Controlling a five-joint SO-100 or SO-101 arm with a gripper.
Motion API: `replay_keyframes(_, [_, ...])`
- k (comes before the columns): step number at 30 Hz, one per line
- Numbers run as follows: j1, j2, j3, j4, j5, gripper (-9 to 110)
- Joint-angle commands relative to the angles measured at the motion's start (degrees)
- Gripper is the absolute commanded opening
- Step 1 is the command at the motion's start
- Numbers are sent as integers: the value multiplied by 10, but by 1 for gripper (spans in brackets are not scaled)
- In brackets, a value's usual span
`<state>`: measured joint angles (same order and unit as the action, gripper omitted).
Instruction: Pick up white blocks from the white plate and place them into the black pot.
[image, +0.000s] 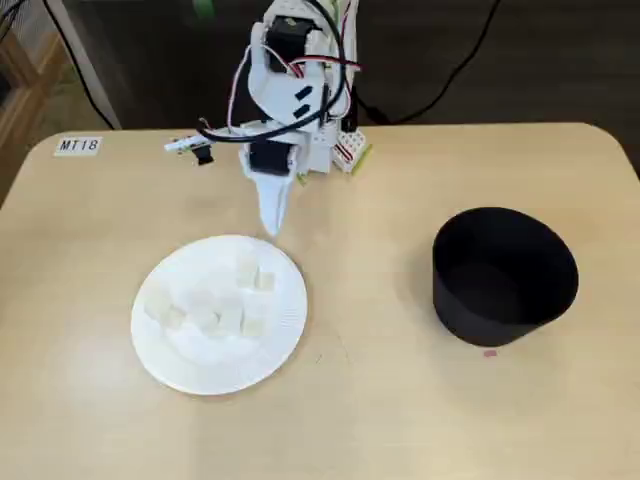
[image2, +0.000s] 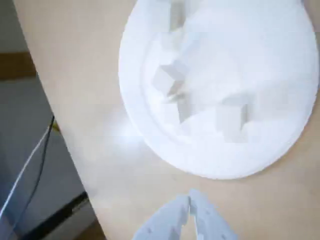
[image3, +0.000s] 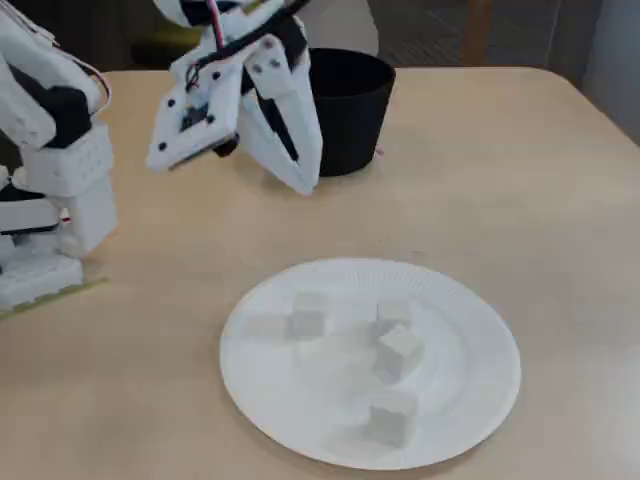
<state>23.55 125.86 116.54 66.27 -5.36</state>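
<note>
A: Jaws closed, tips meeting at a point, nothing between them. Gripper (image2: 189, 199) empty in the wrist view, hanging over bare table (image: 380, 400) just outside the rim of the white plate (image2: 150, 145).

B: Confirmed from both fixed views. Gripper (image: 272, 222) pointed down and slightly forward, tips held above the tabletop just beyond the plate's far edge. Arm (image: 290, 90) folded compactly over its base (image3: 45, 260), upper links raised, wrist bent so the fingers (image3: 300, 150) slope downward. Red, white and black wires looped around the upper links.

A: Position of white blocks (image3: 398, 350)?

B: All on the white plate (image: 170, 360), clustered around the centre and toward the left side as seen in a fixed view (image: 215, 305). Several touching, others slightly apart. Exact count hard to tell, white on white.

A: Black pot (image: 505, 275)?

B: Upright on the table, well apart from the plate, to the right in a fixed view; behind the gripper in a fixed view (image3: 345, 105). Interior dark; contents cannot be told. Small label (image: 78, 145) reading MT18 stuck at the far left table corner.
</note>
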Motion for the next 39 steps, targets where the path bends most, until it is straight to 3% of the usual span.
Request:
replay_keyframes(1, [44,-126,-125,37,6,-2])
replay_keyframes(3, [62,-185,-177,52,11,-1])
replay_keyframes(8, [90,-236,-209,45,-1,21])
replay_keyframes(12, [112,-279,-233,46,2,30])
replay_keyframes(24, [128,-432,-334,29,-50,31])
replay_keyframes(39, [154,-539,-397,30,-17,31])
